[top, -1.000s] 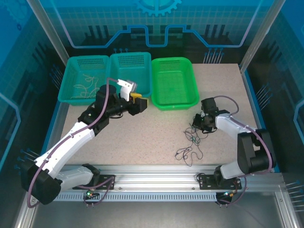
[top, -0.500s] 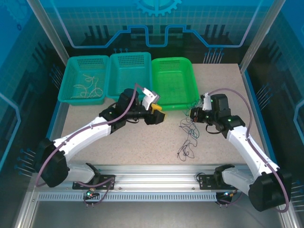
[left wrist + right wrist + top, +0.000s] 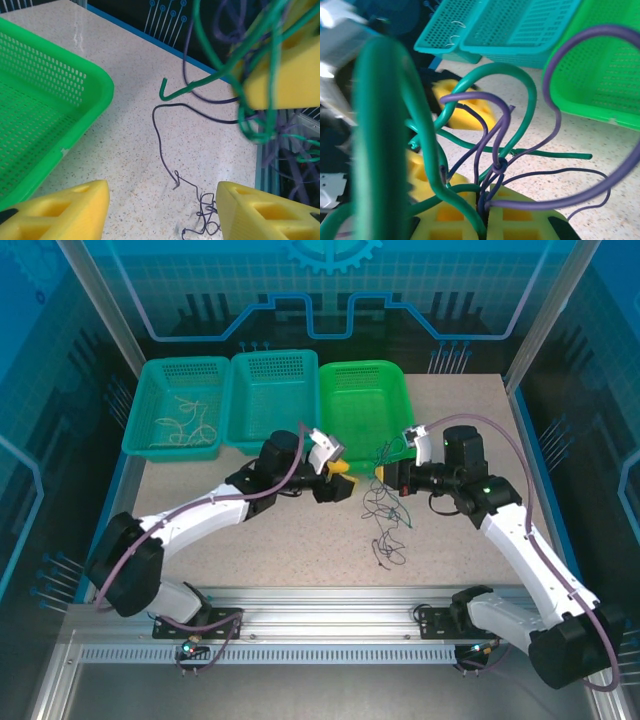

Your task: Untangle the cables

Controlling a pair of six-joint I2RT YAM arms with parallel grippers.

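Speckled table (image 3: 250,540): right hand (image 3: 487,209) clenched on cables (image 3: 380,125); left hand (image 3: 162,202) spread open nearby.

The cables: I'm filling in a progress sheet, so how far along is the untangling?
Not done yet; some cream-white strands lie in the far-left teal basket. In hand: the right gripper is shut on a clump of green and purple cables lifted beside the green basket, and the open left gripper faces it. Left: that clump is knotted, with dark strands trailing onto the table.
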